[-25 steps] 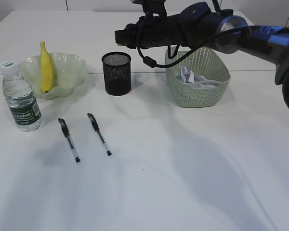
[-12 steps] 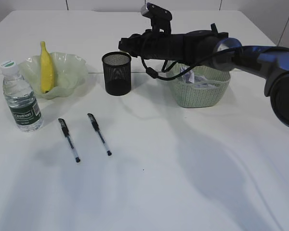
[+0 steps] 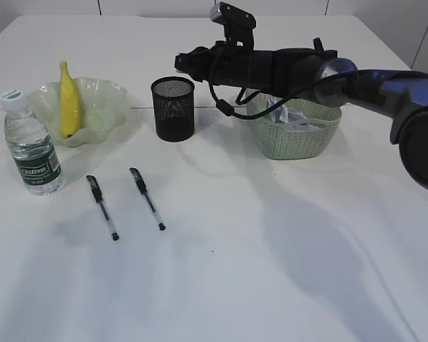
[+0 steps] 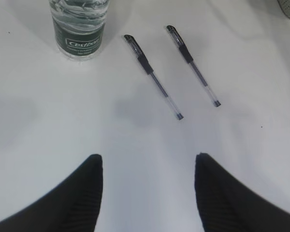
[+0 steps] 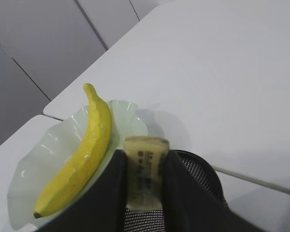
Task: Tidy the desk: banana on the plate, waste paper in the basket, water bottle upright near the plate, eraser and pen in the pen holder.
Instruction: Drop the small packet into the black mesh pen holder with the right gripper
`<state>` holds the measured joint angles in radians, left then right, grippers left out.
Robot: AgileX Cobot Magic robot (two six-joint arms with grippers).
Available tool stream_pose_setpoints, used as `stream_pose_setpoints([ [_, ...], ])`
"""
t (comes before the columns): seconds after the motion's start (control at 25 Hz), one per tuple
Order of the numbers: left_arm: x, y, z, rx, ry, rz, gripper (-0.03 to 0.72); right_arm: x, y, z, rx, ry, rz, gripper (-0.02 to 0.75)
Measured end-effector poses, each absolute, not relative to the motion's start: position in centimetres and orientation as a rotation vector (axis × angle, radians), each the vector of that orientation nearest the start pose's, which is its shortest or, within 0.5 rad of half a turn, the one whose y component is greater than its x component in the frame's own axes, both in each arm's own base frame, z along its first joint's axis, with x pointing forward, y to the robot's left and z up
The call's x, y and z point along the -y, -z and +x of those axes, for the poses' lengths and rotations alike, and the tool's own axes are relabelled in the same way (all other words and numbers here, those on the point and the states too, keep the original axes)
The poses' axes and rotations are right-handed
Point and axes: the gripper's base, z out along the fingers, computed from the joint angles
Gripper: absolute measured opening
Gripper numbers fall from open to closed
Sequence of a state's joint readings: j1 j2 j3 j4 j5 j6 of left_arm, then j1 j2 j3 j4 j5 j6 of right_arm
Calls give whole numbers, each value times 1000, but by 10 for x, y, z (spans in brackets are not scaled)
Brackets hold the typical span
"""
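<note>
Eraser sits pinched between the right gripper's fingers, poised just above the mesh pen holder; only the right wrist view reveals it. Left of the holder, the banana lies on the plate. Right of it, crumpled paper fills the basket. Two pens lie in front of the holder beside the upright bottle, out ahead of the left gripper's spread fingers.

Eraser label too blurred to read, pen holder mostly behind the right claw.
</note>
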<state>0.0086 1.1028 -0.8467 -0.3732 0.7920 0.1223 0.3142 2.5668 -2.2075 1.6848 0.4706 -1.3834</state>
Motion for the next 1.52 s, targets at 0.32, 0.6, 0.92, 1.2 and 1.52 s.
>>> stream_pose_setpoints([
  [0.32, 22, -302, 211, -2490, 385, -83, 424, -220, -181, 543, -1814, -864, -345, 190],
  [0.6, 22, -302, 211, -2490, 386, -83, 418, -220, -181, 544, -1815, -870, -337, 229],
  [0.92, 22, -302, 211, -2490, 386, -83, 415, -220, -186, 544, -1800, -873, -335, 292],
  [1.2, 22, -302, 211, -2490, 386, -83, 415, -221, -192, 545, -1779, -885, -346, 419],
  [1.52, 22, -302, 211, -2490, 386, -83, 414, -222, -185, 545, -1813, -893, -345, 425],
])
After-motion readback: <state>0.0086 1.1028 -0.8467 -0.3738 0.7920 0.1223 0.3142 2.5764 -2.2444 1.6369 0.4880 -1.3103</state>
